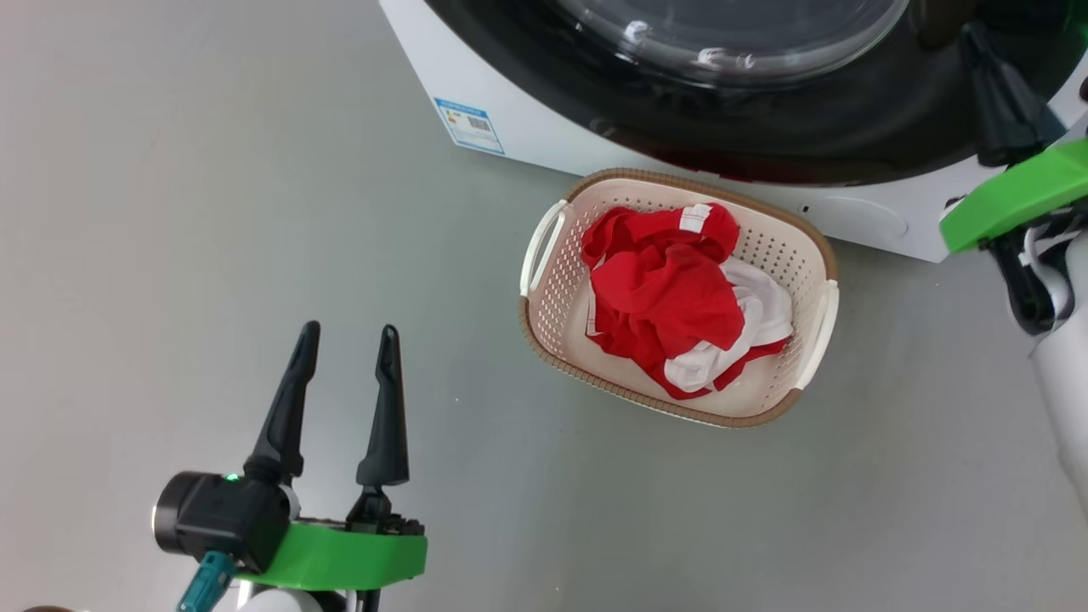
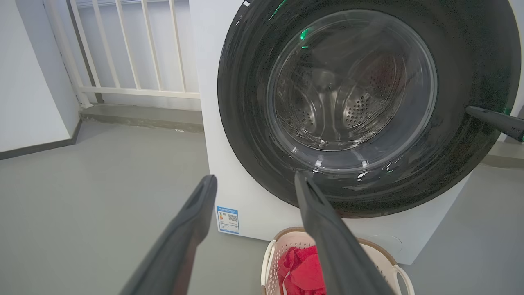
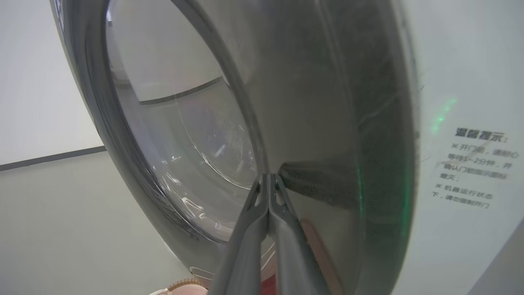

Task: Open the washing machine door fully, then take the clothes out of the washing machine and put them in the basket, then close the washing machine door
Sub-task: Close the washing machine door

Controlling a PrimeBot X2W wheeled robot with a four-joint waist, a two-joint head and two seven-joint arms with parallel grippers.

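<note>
The washing machine [image 1: 527, 119] stands at the top of the head view, and the washing machine door [image 1: 765, 144] is still slightly ajar. My right gripper [image 3: 268, 176] is shut, its tips pressed on the door's black rim [image 3: 327, 123]; it comes in from the right [image 2: 470, 110]. On the floor before the machine, the basket [image 1: 769, 246] holds the red and white clothes [image 1: 671, 289]. My left gripper [image 1: 350, 331] hangs open and empty over bare floor to the basket's left. Past its fingers, the left wrist view looks at the door [image 2: 245, 102] and the basket [image 2: 272, 254].
Grey floor [image 1: 212, 212] spreads left of and in front of the machine. A white railing [image 2: 131, 86] on a low step stands behind the machine's left side. A blue label [image 1: 467, 126] marks the machine's lower corner.
</note>
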